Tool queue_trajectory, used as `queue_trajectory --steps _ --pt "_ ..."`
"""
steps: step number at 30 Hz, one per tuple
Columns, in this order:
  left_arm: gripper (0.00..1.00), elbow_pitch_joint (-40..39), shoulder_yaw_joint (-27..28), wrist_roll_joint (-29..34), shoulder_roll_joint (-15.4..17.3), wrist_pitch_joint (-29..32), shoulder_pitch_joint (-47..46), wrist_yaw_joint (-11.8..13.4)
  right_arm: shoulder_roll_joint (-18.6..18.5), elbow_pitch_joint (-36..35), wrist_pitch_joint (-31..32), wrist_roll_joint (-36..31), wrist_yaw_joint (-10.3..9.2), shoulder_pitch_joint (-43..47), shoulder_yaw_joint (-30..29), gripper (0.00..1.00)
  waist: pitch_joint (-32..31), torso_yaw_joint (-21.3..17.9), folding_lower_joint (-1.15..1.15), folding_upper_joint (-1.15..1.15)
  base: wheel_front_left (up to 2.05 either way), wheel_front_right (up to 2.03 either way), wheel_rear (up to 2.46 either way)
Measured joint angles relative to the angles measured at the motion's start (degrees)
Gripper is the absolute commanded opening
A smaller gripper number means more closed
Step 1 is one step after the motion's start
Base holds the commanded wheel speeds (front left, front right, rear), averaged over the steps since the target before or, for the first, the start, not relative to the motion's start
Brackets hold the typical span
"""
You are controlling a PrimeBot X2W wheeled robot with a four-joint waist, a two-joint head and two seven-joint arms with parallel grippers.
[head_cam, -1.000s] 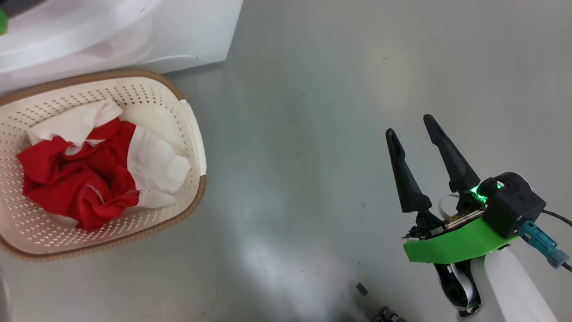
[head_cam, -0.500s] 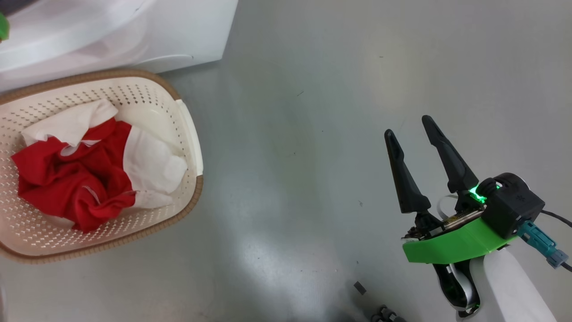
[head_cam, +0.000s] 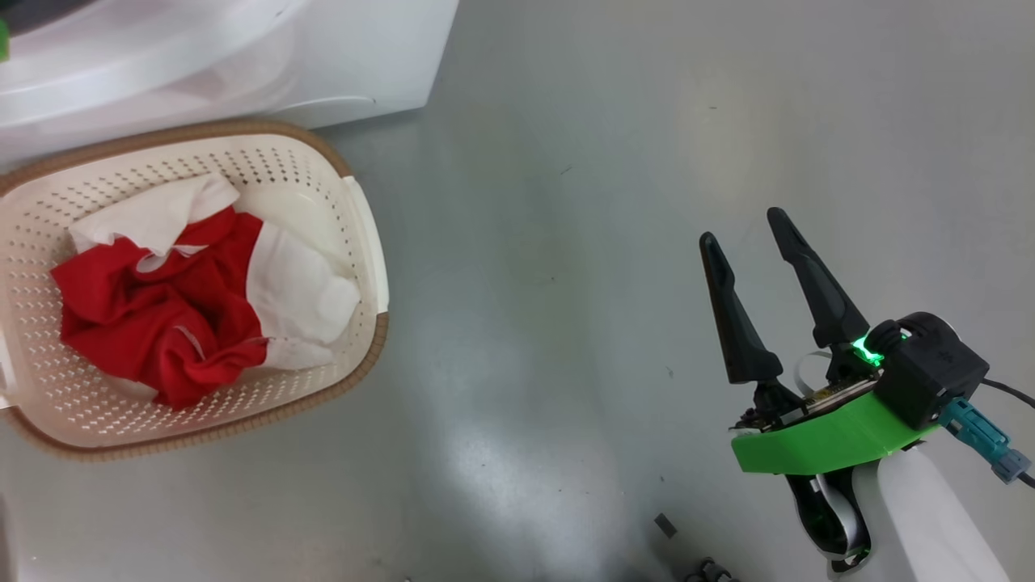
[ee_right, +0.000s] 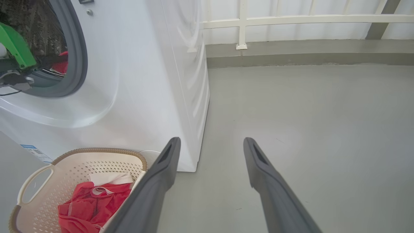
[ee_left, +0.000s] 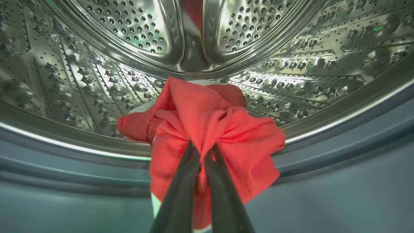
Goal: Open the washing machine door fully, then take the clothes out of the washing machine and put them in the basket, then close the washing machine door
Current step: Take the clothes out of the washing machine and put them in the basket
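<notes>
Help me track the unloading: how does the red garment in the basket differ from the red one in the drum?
The basket garment lies loose in the basket, untouched; the drum garment sits at the drum lip, pinched by the shut left gripper. The basket garment shows broad white panels; the drum garment looks almost all red. Both are bright red and crumpled.

Grey floor (head_cam: pixel 566 210), basket (head_cam: pixel 291 174) on it, washing machine (head_cam: pixel 364 48) beside basket

The right hand (head_cam: pixel 741 225) has long black tapered fingers (head_cam: pixel 732 323), a green bracket (head_cam: pixel 817 444), teal connector (head_cam: pixel 982 444), white forearm (head_cam: pixel 922 517).
</notes>
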Motion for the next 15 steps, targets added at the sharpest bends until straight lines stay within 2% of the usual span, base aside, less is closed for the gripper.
queue_trajectory --steps 7,15 --pt "0.0 -4.07 0.05 -0.53 0.33 -6.43 3.95 -0.56 -0.01 0.03 0.0 -0.01 0.0 -0.01 -0.27 1.0 -0.58 1.06 0.0 0.0 0.0 0.0 0.0" --pt "0.0 -13.89 0.42 -0.51 0.22 -8.72 10.28 -0.51 -0.02 0.19 -0.01 -0.1 0.0 -0.01 -0.43 1.0 -1.79 2.18 0.0 0.0 0.0 0.0 0.0"
